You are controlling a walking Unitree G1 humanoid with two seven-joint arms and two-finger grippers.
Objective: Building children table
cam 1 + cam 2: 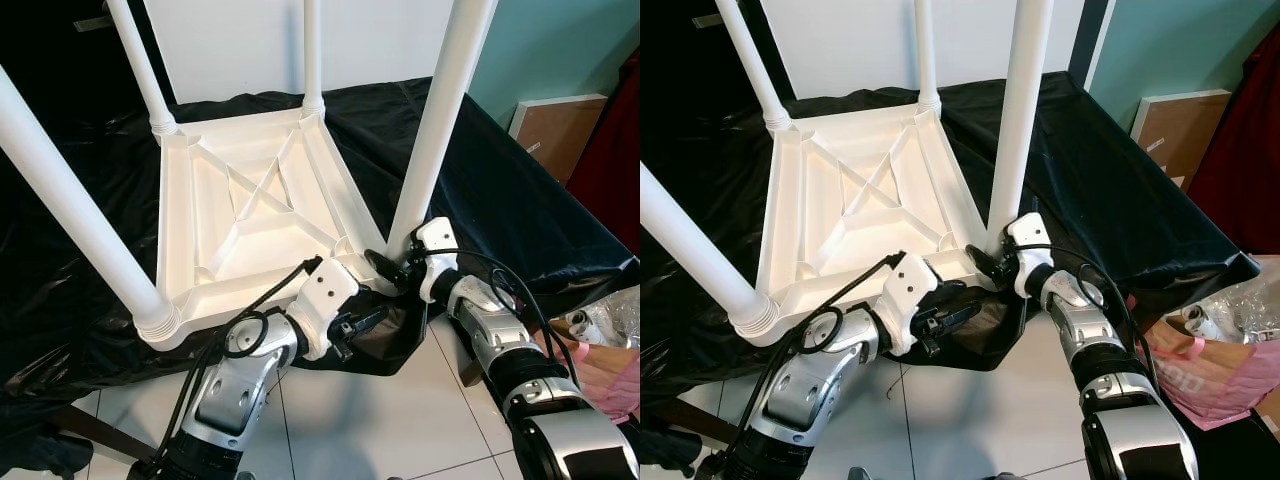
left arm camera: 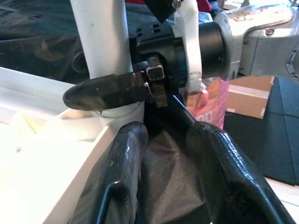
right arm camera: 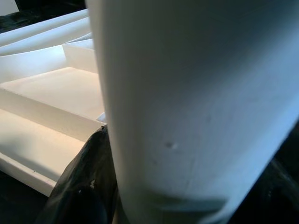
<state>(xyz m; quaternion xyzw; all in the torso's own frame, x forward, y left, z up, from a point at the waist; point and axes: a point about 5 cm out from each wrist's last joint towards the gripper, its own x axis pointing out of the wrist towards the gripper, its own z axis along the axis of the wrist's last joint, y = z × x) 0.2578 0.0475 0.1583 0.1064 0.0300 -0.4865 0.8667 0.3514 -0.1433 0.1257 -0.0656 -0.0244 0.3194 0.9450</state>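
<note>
The white children's table (image 1: 190, 215) lies upside down on a black cloth (image 1: 520, 200), its four legs pointing up. My right gripper (image 1: 392, 268) is at the base of the near right leg (image 1: 440, 120), shut on it. One of its fingers (image 2: 103, 91) crosses the front of that leg just above the socket, and the leg (image 3: 196, 93) looms right against the right wrist camera. My left gripper (image 1: 365, 322) is just below the table's near edge, pointing toward that same corner. It is open, its fingers (image 2: 126, 154) apart with hanging cloth behind them.
The cloth-covered surface ends just past the near right corner, with tiled floor (image 1: 380, 420) below. A cardboard box (image 1: 555, 125) leans at the far right. A pink bag (image 1: 1200, 375) and clear plastic (image 1: 610, 320) lie on the floor to the right.
</note>
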